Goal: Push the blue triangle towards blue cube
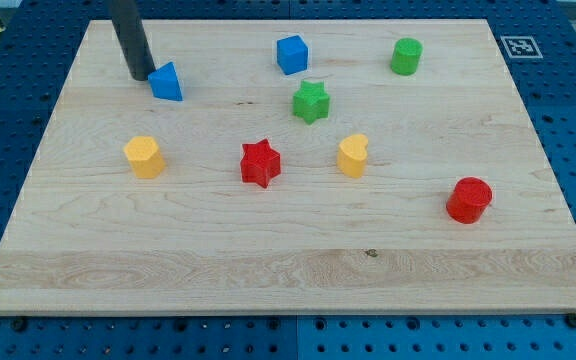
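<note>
The blue triangle (167, 82) lies near the view's top left of the wooden board (288, 270). The blue cube (292, 54) sits to its right, near the view's top middle. My tip (140, 76) is just left of the blue triangle, touching or almost touching its left side. The dark rod rises from the tip to the view's top edge.
A green star (311, 102) lies below and right of the blue cube. A green cylinder (406, 56) is at the top right. A yellow hexagonal block (144, 157), a red star (261, 163), a yellow heart (352, 155) and a red cylinder (469, 200) lie across the middle.
</note>
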